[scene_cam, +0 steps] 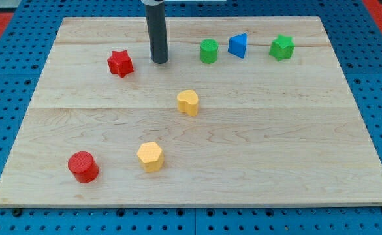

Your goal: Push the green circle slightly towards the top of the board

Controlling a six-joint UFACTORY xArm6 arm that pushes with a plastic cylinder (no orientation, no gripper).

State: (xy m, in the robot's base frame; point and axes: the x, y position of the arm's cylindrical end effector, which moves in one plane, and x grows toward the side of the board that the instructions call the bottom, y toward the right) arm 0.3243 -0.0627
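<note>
Currently approaching: my tip (160,61), a gripperless rod, sits upper centre, left of the green circle (208,51); next, get beneath it.

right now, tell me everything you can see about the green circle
The green circle is a short, solid-looking green cylinder standing upright on the wooden board, near the view's top. Nothing touches it: the blue block sits just to its right, and my tip rests to its left, apart from it, between it and the red star.
</note>
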